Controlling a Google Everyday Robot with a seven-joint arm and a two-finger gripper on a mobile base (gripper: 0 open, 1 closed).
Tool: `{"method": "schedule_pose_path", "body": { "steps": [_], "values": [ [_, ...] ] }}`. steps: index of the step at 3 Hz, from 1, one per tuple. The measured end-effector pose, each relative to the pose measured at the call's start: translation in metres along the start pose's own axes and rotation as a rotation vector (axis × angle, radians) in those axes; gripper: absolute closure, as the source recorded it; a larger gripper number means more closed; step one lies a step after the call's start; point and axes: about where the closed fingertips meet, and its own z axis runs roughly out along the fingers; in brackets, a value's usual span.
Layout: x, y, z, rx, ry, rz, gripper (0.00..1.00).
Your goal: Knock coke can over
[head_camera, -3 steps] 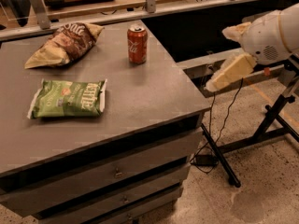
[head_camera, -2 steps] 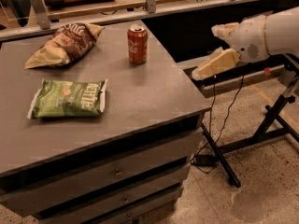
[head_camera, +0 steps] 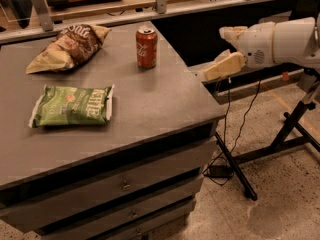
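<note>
In the camera view, the small red cylindrical aluminium coke can (head_camera: 146, 47) with white script and a silver rim stands upright near the far right edge of the flat grey matte table top (head_camera: 165, 99), a tall, narrow thing that a sideways push should tip. The crinkled green chip bag (head_camera: 72, 105) and the rumpled brown-and-yellow chip bag (head_camera: 67, 46) lie flat, well apart from it. The smooth cream two-finger gripper (head_camera: 214, 54) hangs off the table's right edge at about can height, spread apart and empty, probably lined up for a sweep.
</note>
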Motion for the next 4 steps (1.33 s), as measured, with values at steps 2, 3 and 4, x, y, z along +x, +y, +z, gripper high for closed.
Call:
{"method": "schedule_pose_path", "body": {
  "steps": [2, 3, 4],
  "values": [
    [-0.009, -0.019, 0.111, -0.102, -0.157, -0.1, 0.0],
    [-0.016, -0.02, 0.153, -0.142, -0.19, -0.12, 0.0],
    [-0.017, -0.027, 0.186, -0.146, -0.233, -0.096, 0.0]
  ]
}}
